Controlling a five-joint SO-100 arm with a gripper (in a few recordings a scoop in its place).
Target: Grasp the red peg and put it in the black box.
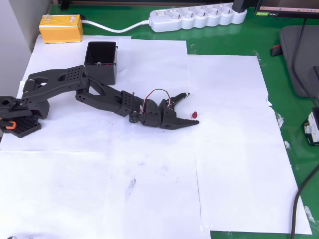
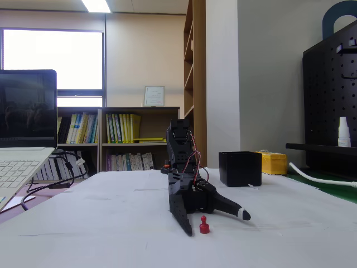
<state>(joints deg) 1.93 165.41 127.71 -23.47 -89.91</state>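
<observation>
red peg (image 1: 194, 115) stands on paper between the open jaws.

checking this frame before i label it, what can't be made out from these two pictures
- Whether the robot's black claw touches the tiny dark-red stubby peg: too small in the overhead view; in the fixed view the peg stands by the lower finger, contact unclear.
- The floor of the small square black plastic box: shadowed in the overhead view, hidden by its front wall in the fixed view.
- The arm's base: cut off by the left edge in the overhead view.
</observation>
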